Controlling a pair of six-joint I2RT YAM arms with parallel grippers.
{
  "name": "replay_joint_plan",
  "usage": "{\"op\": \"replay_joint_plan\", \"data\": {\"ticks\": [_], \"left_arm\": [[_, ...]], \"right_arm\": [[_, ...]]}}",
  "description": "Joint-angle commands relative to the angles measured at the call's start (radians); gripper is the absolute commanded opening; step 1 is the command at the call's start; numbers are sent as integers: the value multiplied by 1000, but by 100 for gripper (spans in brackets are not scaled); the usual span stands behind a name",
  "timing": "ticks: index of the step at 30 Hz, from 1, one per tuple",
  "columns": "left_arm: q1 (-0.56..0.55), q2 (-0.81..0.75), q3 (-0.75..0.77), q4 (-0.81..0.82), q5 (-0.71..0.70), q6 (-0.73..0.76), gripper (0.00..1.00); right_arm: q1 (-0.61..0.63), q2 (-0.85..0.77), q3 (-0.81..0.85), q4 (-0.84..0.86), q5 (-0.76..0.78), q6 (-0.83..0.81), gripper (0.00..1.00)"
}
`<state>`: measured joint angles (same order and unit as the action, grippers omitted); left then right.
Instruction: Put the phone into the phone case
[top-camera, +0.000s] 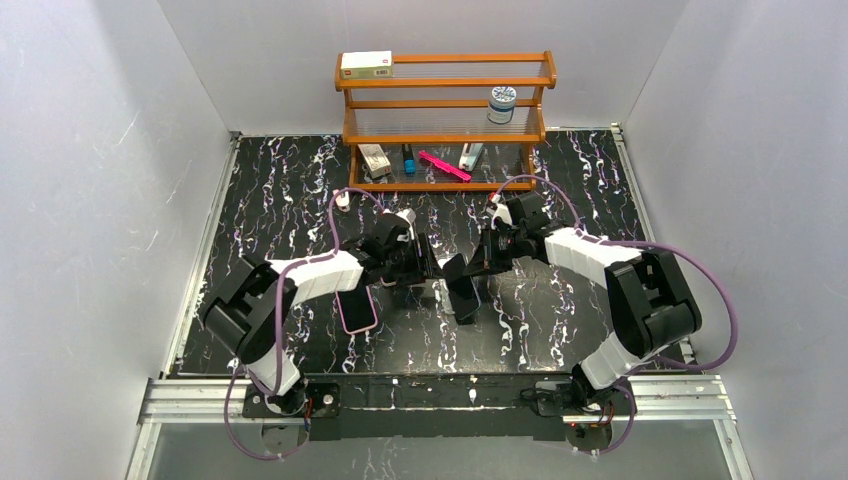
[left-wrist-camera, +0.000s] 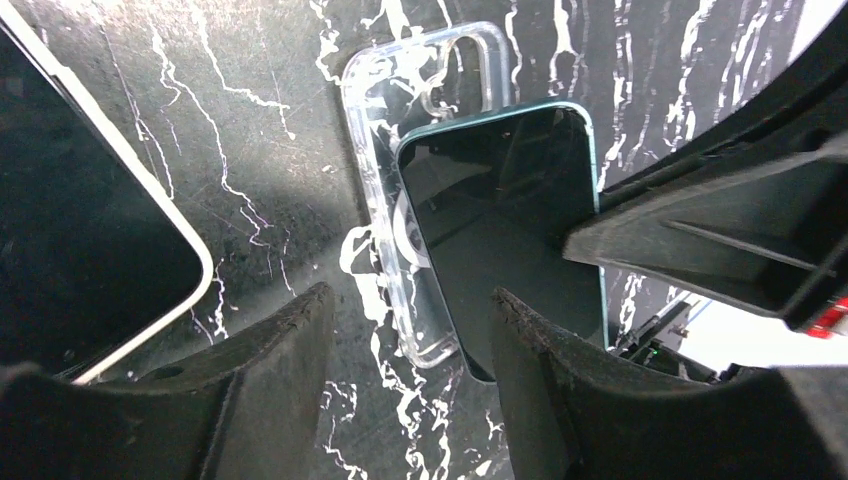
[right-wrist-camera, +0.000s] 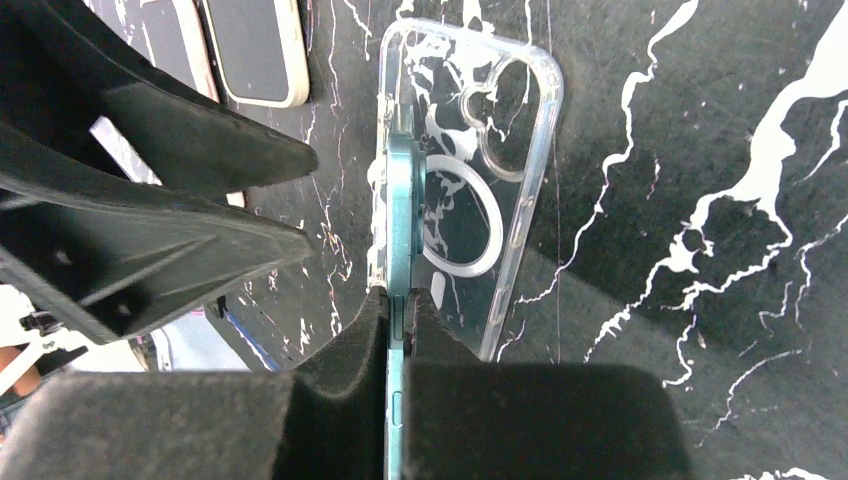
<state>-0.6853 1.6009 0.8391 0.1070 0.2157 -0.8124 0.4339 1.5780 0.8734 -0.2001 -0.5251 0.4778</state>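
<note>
The teal phone (right-wrist-camera: 402, 200) is held tilted in the air, pinched between the pads of my right gripper (right-wrist-camera: 400, 305), which is shut on it. Its lower edge hovers above the clear phone case (right-wrist-camera: 480, 150), which lies flat on the table. In the left wrist view the phone (left-wrist-camera: 500, 210) leans over the case (left-wrist-camera: 400, 100) with its dark screen facing the camera. My left gripper (left-wrist-camera: 408, 295) is open. Its fingers stand either side of the near corner of the case and phone without holding either.
A second phone in a pink case (top-camera: 357, 310) lies by the left arm, and its pale rim (left-wrist-camera: 195, 260) shows in the left wrist view. A wooden shelf (top-camera: 445, 120) at the back holds a box, a jar, a pink comb and small items.
</note>
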Motion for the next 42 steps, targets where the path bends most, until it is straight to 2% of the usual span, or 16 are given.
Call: {"op": "replay_joint_plan", "data": {"ticks": [1, 8, 18, 42], "left_arm": [[-17, 38, 31, 65, -25, -11, 53], [-19, 96, 27, 95, -5, -14, 50], [-22, 136, 15, 138, 33, -20, 44], [-79, 172, -17, 229, 75, -66, 38]], "right_arm": [[-20, 21, 5, 105, -61, 25, 1], [-45, 46, 19, 130, -90, 31, 1], [-53, 84, -55, 260, -78, 54, 1], [-53, 130, -274, 568, -61, 269, 1]]}}
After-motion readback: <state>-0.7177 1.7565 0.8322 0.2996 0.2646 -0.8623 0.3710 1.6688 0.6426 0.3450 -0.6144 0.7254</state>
